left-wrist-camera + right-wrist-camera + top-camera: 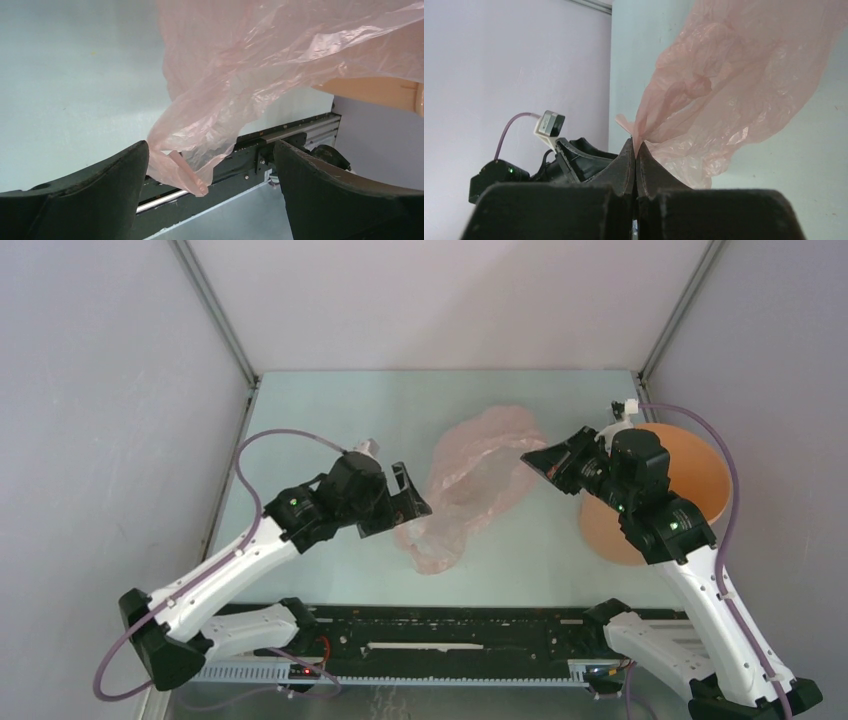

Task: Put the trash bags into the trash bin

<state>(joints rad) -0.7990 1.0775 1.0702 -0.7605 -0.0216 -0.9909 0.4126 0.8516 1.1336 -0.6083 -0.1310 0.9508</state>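
Trash bag (475,485): long axis diagonal, far-right to near-left.
Right end effector (635,150): bag corner pinched, seen from wrist only.
Left end effector (210,147): spread open.

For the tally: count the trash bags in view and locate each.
1. The trash bag is mid-table, one corner pinched in the right hand; folds could hide another.

The bag (475,480) is plain pale pink, shiny and see-through. The bin (695,475) is plain orange-tan. The table (320,410) is light blue-green, the cables (290,432) are purple, and the arms (225,570) are white and black.
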